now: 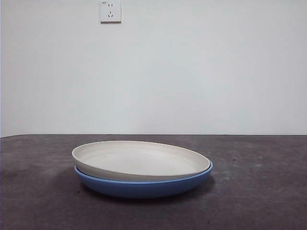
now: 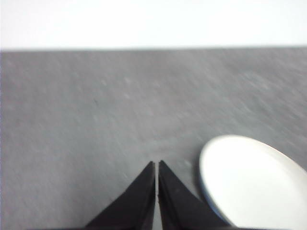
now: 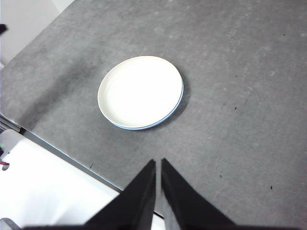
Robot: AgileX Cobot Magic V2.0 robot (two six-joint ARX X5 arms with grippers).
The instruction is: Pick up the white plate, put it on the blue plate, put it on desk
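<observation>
A: Where is the white plate (image 1: 139, 159)?

B: It lies inside the blue plate (image 1: 144, 186), a little below the middle of the front view. It sits slightly tilted, its left rim higher. Both rest on the desk (image 1: 259, 191).

A: Is there any writing?

B: None that I can read. At the top of the front view a white wall socket (image 1: 110, 11) carries a tiny mark, too small to read.

A: What do the other views add?

B: The right wrist view looks down on the stack, and the blue shows only as a thin edge. The right gripper (image 3: 158, 165) has its jaws together, well apart from the plates. The left gripper (image 2: 157, 166) is also closed, high above the desk, touching nothing.
</observation>
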